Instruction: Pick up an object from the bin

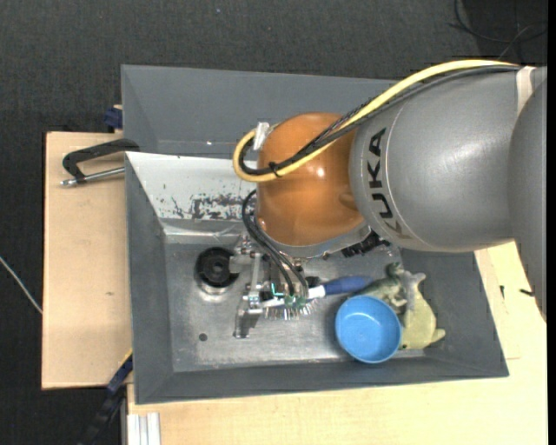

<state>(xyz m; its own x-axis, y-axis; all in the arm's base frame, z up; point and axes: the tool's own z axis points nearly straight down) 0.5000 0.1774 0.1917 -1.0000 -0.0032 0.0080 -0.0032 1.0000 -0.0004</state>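
End effector [250, 311] low mid-bin [187, 339], beside blue-handled brush [347, 285], grip state unreadable; best centred over brush before clamping.

A dark, finely speckled floor covering [261, 35] is seen beyond the far side of the grey metal bin [143, 261] and down the left of the scene, where it is laid flat and unbroken by any pattern. At the far right corner a few dark cables [473, 26] are faintly made out against it, looped loosely, while at the left edge a thin pale cord [19, 282] is drawn slantwise across the floor. The scene is lit from above, and the strongest glare is thrown back from the bin's far left inner wall.
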